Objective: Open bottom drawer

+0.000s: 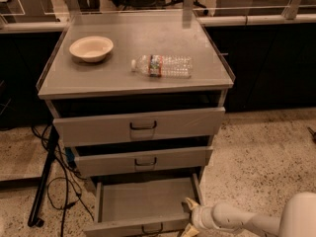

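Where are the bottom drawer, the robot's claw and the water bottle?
bottom drawer (143, 201): camera view, bare grey floor.
claw (188, 216): camera view, front end, at that drawer's right front corner.
water bottle (156, 65): camera view, its label.

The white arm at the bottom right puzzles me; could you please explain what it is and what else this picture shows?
It is a mobile robot's single arm, ending in a two-finger gripper at the right front corner of the bottom drawer, which stands pulled out, bare inside. The one camera looks down on a grey cabinet. On its top lie a bowl and a bottle on its side. Whether the gripper holds the drawer, I cannot tell.
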Tool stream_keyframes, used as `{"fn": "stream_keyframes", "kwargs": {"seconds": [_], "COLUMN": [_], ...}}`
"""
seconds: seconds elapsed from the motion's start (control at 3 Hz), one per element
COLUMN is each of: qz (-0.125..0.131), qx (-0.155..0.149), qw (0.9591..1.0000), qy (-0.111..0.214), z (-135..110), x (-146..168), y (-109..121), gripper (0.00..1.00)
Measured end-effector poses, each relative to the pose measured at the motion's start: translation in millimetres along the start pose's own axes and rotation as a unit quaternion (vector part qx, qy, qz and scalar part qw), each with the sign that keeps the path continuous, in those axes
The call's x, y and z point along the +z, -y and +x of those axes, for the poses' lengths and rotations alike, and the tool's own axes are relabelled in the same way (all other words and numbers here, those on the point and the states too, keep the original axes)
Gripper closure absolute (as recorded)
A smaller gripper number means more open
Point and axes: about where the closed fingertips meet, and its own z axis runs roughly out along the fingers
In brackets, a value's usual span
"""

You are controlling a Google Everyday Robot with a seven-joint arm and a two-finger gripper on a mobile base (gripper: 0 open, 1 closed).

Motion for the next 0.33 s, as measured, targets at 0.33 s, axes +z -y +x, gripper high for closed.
{"fn": "stream_keyframes", "kwargs": {"seconds": [0.33], "qz": [0.000], "qx": [0.000], "qw": [1.0000], "qy": [0.000], "z": [0.0], "x": [0.0], "y": [0.0], "gripper": [0.00]}}
